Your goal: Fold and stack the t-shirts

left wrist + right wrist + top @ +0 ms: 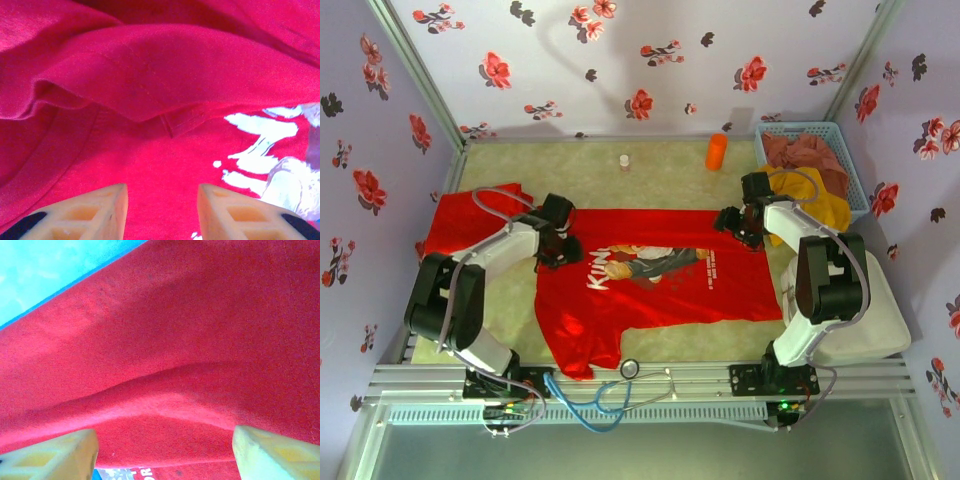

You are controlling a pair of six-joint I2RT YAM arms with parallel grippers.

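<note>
A bright red t-shirt (660, 285) lies spread across the middle of the table, its picture and white lettering (645, 264) facing up. A second red t-shirt (470, 218) lies folded at the left. My left gripper (560, 247) is low over the printed shirt's left end, by the collar. It is open, with flat red cloth (160, 165) between its fingers (95, 210) and white lettering (260, 135) to the right. My right gripper (733, 224) is at the shirt's far right corner, open wide over a raised fold of red cloth (165, 400).
A blue basket (842, 135) of clothes stands at the back right, with a yellow cloth (825, 205) spilling beside it. An orange cylinder (717, 151) and a small bottle (624, 161) stand at the back. A white cushion (880, 320) lies right; a blue stethoscope lies over the front rail.
</note>
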